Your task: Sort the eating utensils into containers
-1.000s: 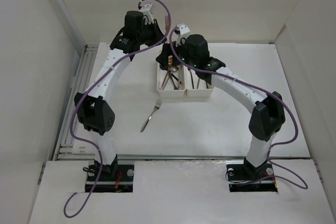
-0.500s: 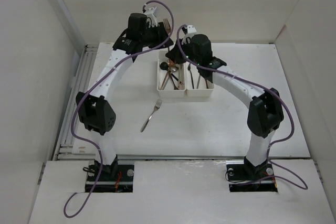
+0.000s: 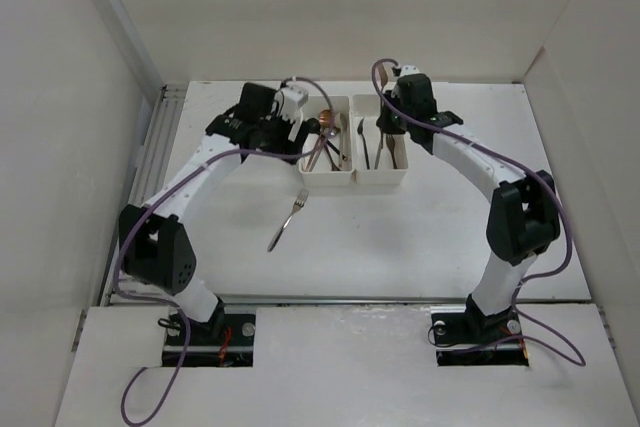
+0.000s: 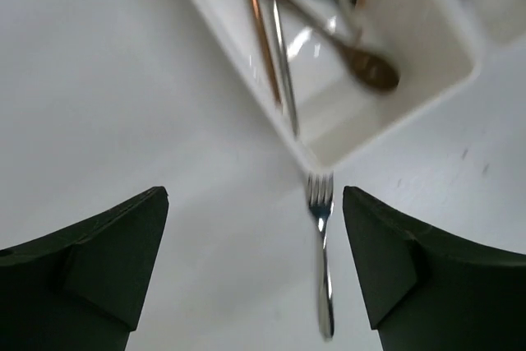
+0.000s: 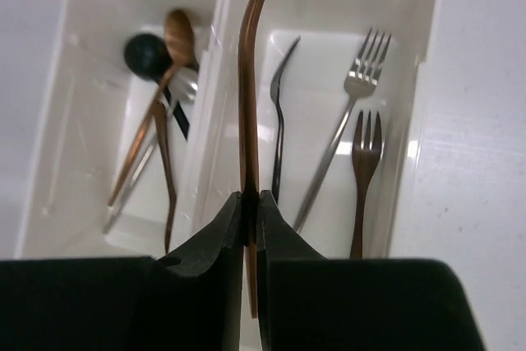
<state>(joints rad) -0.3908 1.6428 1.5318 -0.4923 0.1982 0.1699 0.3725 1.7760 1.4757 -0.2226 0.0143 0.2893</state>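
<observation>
My right gripper (image 5: 251,207) squeezes a copper-brown utensil (image 5: 248,104) above the white bins (image 5: 423,121) of spoons (image 5: 177,34) and forks (image 5: 362,80), and my left gripper (image 4: 255,199) hangs wide open over a silver fork (image 4: 323,269) lying on the table (image 4: 107,80) just beside the bins.

White tabletop (image 3: 420,237), seen from above, was enclosed by plain white wall panels at left (image 3: 60,97), back (image 3: 400,7) and right (image 3: 600,147). A ribbed metal rail (image 3: 160,147) bordered its left edge; a white board (image 3: 350,367) lay along the near side.
</observation>
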